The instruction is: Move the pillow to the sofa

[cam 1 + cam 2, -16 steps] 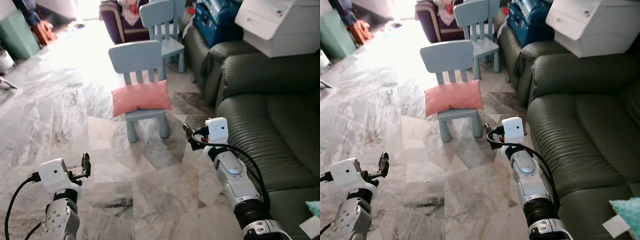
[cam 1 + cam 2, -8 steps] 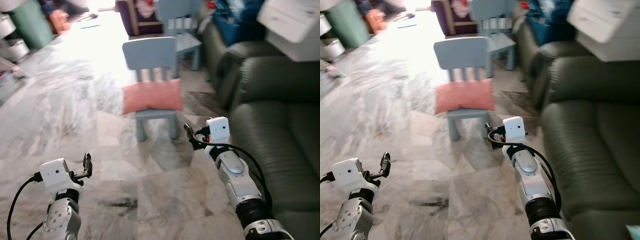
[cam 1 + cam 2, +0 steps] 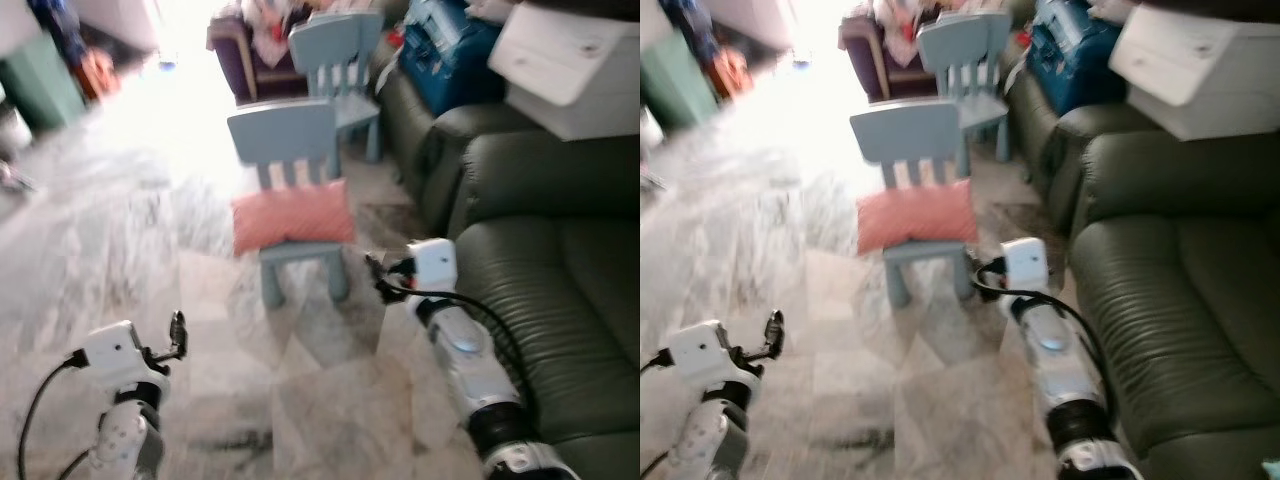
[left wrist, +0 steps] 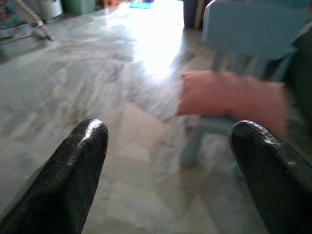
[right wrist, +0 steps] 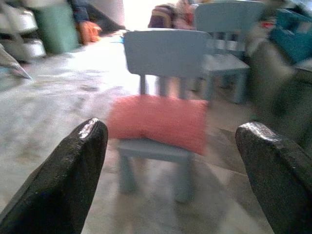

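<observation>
A pink pillow (image 3: 291, 216) lies across the seat of a small light blue chair (image 3: 285, 138) in the middle of the marble floor. The dark green sofa (image 3: 560, 260) stands to the right. My right gripper (image 5: 168, 180) is open, held low just right of the chair's front legs, with the pillow (image 5: 158, 121) ahead between its black fingers (image 5: 68, 180). My left gripper (image 4: 170, 180) is open too, lower and further left over the floor, and looks toward the pillow (image 4: 234, 97) from a distance. Neither holds anything.
A second light blue chair (image 3: 335, 50) stands behind the first. A blue case (image 3: 450, 50) and a white box (image 3: 575, 70) rest on the sofa's far end and arm. A dark purple armchair (image 3: 245, 45) and a green bin (image 3: 40, 80) stand at the back.
The whole picture has shifted and blurred, so the camera has moved; the chair now sits a little further left. Both arms keep the same pose with fingers open.
</observation>
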### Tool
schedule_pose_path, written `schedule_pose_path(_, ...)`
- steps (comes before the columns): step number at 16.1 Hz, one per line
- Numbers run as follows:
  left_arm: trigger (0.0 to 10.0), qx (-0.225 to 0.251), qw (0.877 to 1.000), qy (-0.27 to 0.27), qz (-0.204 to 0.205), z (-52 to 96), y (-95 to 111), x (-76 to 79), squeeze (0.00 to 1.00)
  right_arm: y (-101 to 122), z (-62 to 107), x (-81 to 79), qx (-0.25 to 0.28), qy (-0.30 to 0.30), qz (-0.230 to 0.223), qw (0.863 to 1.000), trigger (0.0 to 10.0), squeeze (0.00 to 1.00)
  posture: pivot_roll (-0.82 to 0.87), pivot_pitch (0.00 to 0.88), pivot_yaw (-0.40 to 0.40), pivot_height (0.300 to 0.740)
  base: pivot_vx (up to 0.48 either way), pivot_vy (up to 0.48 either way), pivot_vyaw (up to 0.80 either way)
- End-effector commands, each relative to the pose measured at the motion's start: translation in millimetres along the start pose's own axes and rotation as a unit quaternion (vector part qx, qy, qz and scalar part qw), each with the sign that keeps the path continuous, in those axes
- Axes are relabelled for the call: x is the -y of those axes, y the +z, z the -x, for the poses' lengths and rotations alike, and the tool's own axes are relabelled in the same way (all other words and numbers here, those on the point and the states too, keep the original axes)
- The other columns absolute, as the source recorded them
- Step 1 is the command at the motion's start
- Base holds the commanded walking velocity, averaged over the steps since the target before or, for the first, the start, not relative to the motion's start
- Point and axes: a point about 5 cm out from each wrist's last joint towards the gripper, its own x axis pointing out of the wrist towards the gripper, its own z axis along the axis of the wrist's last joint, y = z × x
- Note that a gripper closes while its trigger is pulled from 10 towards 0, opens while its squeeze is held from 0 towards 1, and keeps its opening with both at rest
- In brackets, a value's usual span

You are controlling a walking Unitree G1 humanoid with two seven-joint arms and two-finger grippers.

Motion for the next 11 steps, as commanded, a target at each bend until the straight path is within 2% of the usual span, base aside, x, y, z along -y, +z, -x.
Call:
schedule_pose_path(1,10.0,0.006,1.0,-0.002,0.001,-1.0,2.6,1.8,0.0,0.6,2.2,8.7,0.0,-0.011,0.007,1.0,10.0,0.0,-0.12,0.091,0.076,0.74,0.337,0.27,0.0)
schedule_pose_path(11,10.0,0.003,1.0,-0.007,-0.005,-0.4,0.8,4.5,0.0,1.2,1.9,8.1,0.001,-0.011,0.006,1.0,10.0,0.0,-0.12,0.091,0.078,0.74,0.362,0.29,0.0)
